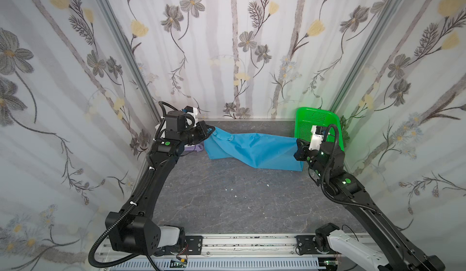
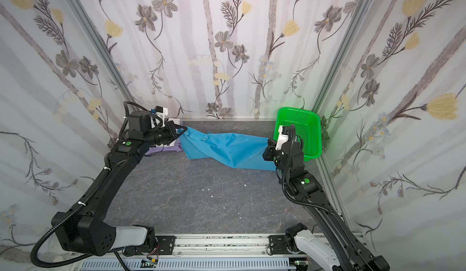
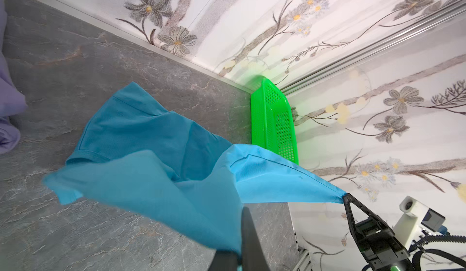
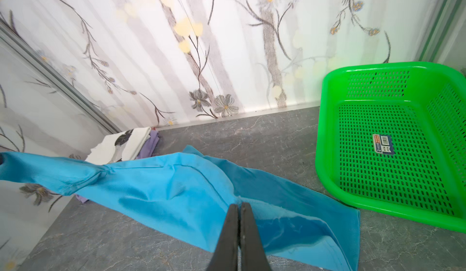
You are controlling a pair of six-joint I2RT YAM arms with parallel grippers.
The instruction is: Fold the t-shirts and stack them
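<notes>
Status: left gripper (image 1: 210, 131) and right gripper (image 1: 298, 143) are both clenched on the teal-blue t-shirt (image 1: 252, 151). The left gripper pinches a bunched corner at the far left of the table (image 1: 227, 201). The right gripper pinches the opposite end at the far right, with both jaws pressed together over the cloth edge in the right wrist view. The teal-blue t-shirt hangs stretched between the two grippers across the far part of the table. Both held ends are raised, and the lower edge sags onto the table surface, with the right-hand hem lying flat.

In the far left corner, the white t-shirt (image 4: 121, 143) with black-grey print lies on top of the lavender t-shirt (image 4: 148, 146), just beside the left gripper. The green basket (image 1: 302, 116) sits tilted in the far right corner, behind the right gripper.
</notes>
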